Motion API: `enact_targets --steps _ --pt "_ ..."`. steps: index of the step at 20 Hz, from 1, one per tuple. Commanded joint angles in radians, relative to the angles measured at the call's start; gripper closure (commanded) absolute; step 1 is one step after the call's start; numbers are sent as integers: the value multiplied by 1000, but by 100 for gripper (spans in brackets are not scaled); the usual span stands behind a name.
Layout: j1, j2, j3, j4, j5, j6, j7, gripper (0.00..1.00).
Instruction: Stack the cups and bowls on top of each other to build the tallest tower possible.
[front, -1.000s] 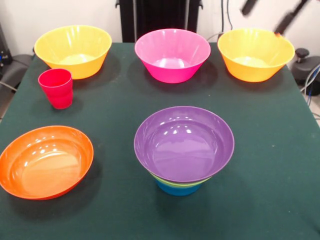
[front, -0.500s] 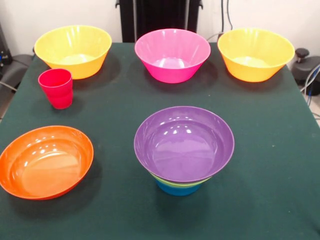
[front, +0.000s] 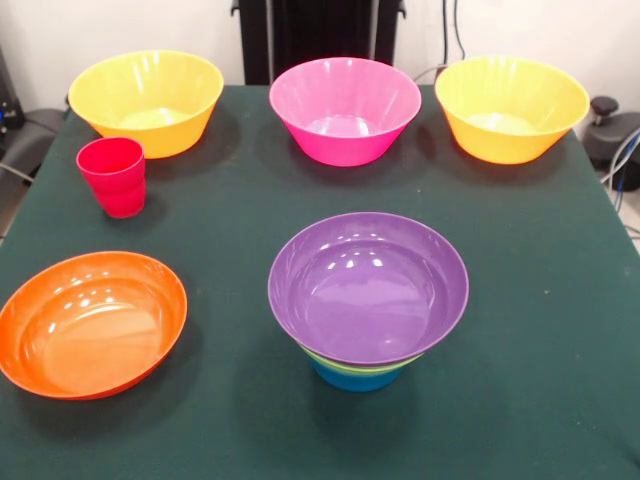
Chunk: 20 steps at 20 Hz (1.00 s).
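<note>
We see the tower (front: 366, 310) near the middle of the green table (front: 540, 350): a wide purple plastic bowl (front: 368, 285) nested over green bowls and a small blue base bowl (front: 355, 376). The red ridged plastic cup (front: 113, 176) stands apart at the left, and no object carries readable writing. The gripper does not show, so we cannot tell its state.

Open green cloth (front: 530, 300) lies to your right of the wide purple plastic bowl (front: 368, 285); to your left, the wide orange bowl (front: 90, 322) and ridged red tumbler (front: 112, 176) crowd the lane.
</note>
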<state>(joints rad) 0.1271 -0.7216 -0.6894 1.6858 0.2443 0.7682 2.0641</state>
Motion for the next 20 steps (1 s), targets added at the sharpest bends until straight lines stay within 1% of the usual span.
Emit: enact_targets --steps 1,5,9,13,17,19,20 --pt "-64 -76 260 347 -124 -242 -191 0" --pt "-75 -122 300 453 -181 -334 -149 0" --pt "-109 -130 351 523 -236 -425 -100 0" --pt "-145 -96 389 558 -281 -508 -34 0" --pt "-163 -54 397 576 -320 -596 28 0" --pt "-182 30 409 601 -355 -723 75 0" --pt "-187 46 413 605 -365 -747 88 0"
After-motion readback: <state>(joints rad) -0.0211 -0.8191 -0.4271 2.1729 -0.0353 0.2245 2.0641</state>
